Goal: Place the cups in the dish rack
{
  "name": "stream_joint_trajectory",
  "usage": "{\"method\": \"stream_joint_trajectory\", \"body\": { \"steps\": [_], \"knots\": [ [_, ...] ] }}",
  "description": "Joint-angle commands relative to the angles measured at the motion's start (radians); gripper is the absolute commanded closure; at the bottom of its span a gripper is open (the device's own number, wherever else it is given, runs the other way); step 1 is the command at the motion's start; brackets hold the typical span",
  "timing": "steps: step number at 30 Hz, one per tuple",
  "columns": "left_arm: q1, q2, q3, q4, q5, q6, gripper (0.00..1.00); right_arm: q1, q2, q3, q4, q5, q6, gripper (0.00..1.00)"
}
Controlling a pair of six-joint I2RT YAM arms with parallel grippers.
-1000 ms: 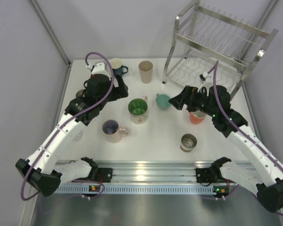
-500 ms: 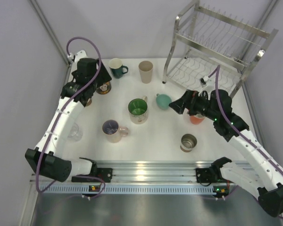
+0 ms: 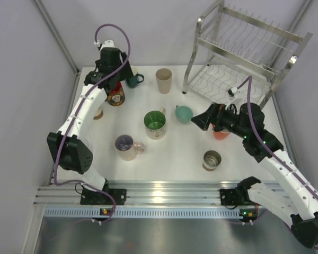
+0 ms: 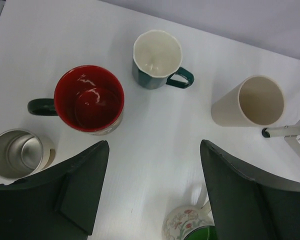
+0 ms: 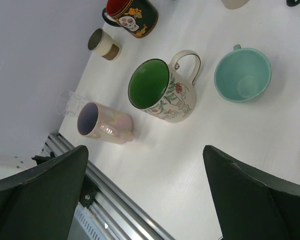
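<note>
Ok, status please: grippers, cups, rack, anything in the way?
Left gripper open, empty, near red mug. Right gripper open, empty, near mint cup. Dish rack: no cup seen inside. Nothing seen in the way.

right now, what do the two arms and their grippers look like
Both are built of white tubular links with black joints: left arm, right arm. A purple cable loops along each. The left gripper and right gripper have broad, dark, wedge-shaped fingers.

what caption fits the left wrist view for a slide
Open left gripper above a red-lined mug, dark teal mug, beige cup and small cup.
</note>
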Motion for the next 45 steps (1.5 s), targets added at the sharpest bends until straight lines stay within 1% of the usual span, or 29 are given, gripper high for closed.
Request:
{"method": "stream_joint_trajectory", "body": {
  "steps": [1, 3, 8, 10, 16, 24, 36, 41, 44, 45],
  "knots": [
    [0.006, 0.055, 0.105, 0.074, -0.006, -0.031, 0.21, -0.007, -0.025, 0.010, -0.014, -0.010, -0.003, 0.01],
    [0.006, 0.119, 0.154, 0.074, -0.020, -0.055, 0.21, -0.007, -0.029, 0.013, -0.023, -0.002, -0.011, 0.01],
    [0.016, 0.297, 0.302, 0.074, 0.003, -0.054, 0.26, -0.007, -0.039, 0.030, -0.043, 0.009, -0.020, 0.01],
    [0.023, 0.357, 0.336, 0.074, -0.004, -0.054, 0.27, -0.007, -0.042, 0.031, -0.045, 0.010, -0.020, 0.00],
    [0.061, 0.465, 0.425, 0.074, -0.003, -0.060, 0.31, -0.006, -0.049, 0.025, -0.048, 0.010, -0.020, 0.01],
    [0.112, 0.555, 0.498, 0.074, 0.055, -0.061, 0.32, -0.006, -0.040, 0.005, -0.048, 0.029, -0.028, 0.01],
    [0.122, 0.664, 0.544, 0.074, 0.077, -0.051, 0.34, -0.007, -0.030, 0.005, -0.066, 0.045, -0.028, 0.01],
    [0.124, 0.702, 0.569, 0.075, 0.126, -0.046, 0.37, -0.007, -0.033, 0.005, -0.074, 0.048, -0.031, 0.01],
    [0.124, 0.721, 0.578, 0.077, 0.126, -0.046, 0.38, -0.007, -0.037, 0.005, -0.075, 0.053, -0.032, 0.01],
    [0.124, 0.725, 0.580, 0.077, 0.129, -0.048, 0.42, -0.006, -0.040, 0.005, -0.078, 0.055, -0.034, 0.01]
  ]
}}
